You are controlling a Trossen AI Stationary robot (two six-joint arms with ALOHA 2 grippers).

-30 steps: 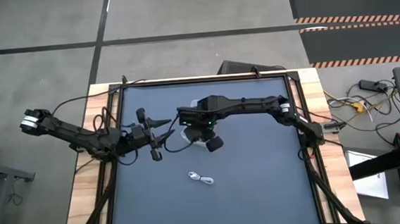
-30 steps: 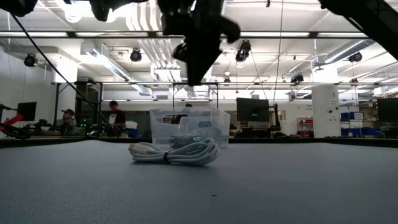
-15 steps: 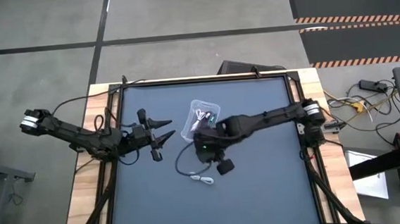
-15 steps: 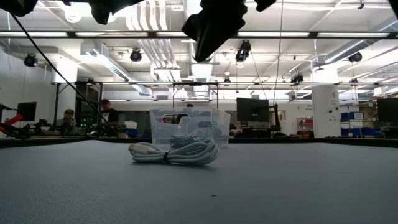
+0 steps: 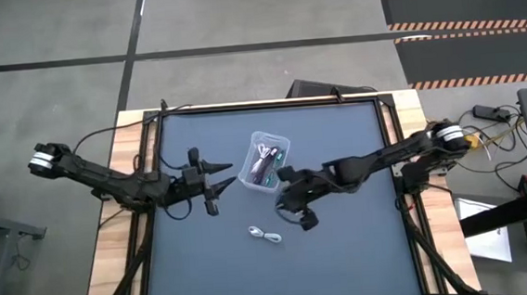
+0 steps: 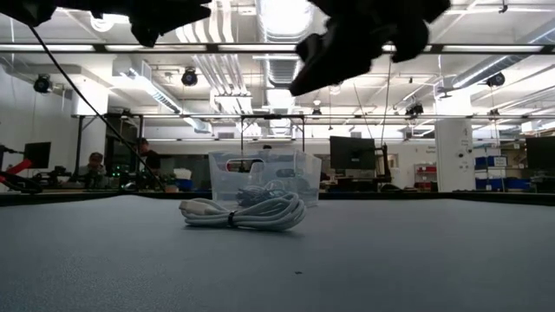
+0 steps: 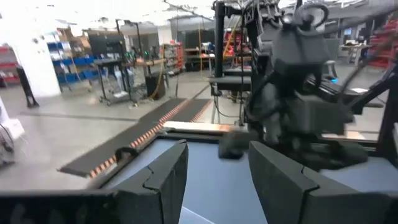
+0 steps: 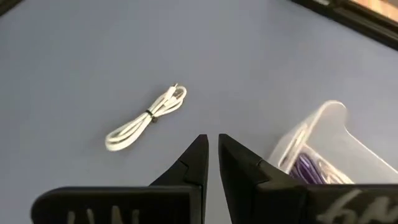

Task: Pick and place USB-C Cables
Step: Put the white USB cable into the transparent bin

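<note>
white cable (image 5: 267,233) on open mat, right pincer (image 5: 298,212) just beside

Table (image 5: 345,253): fills the middle of the high view.
Bin (image 5: 264,160): on the table, upper centre of the frame; cables (image 5: 262,158) lie inside it.
Loose cable (image 5: 267,234): on the table, below the bin, well apart from it.
Left gripper (image 5: 217,172): just left of the bin.
Right gripper (image 5: 290,199): below and right of the bin, above and right of the loose cable.
</note>
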